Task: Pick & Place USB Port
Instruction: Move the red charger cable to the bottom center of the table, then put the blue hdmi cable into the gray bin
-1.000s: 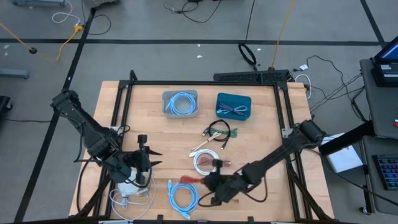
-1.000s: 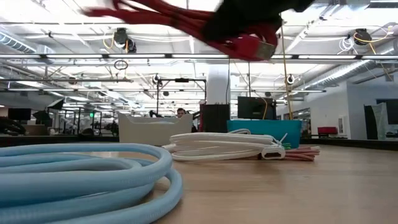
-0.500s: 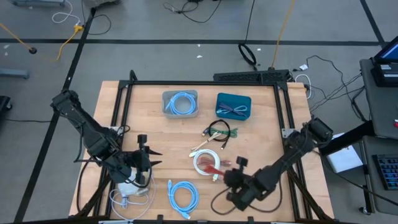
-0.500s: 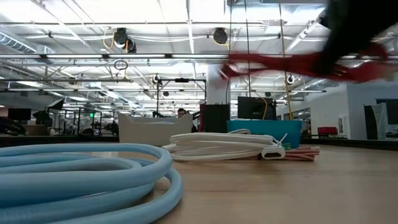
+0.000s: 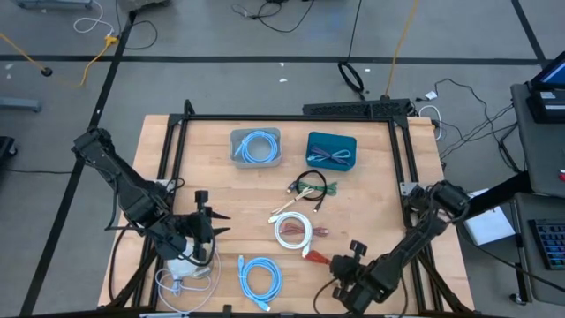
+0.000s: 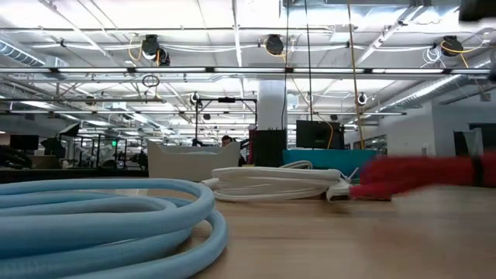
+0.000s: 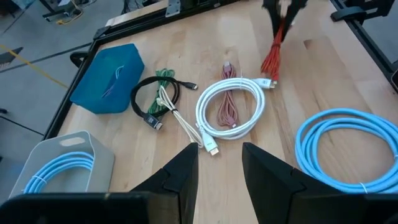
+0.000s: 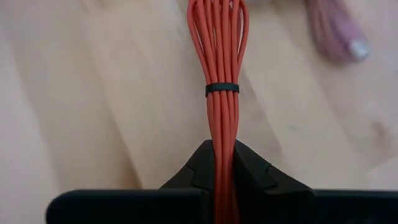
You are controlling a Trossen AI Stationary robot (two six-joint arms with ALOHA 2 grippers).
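Red bundled cable (image 8: 221,74), black band, hand-pinched

No readable text, label, brand, number or sign shows on anything in these views.

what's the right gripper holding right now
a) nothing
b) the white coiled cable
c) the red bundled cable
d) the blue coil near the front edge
c: the right wrist view shows the right gripper shut on the red cable bundle, banded by a black tie.
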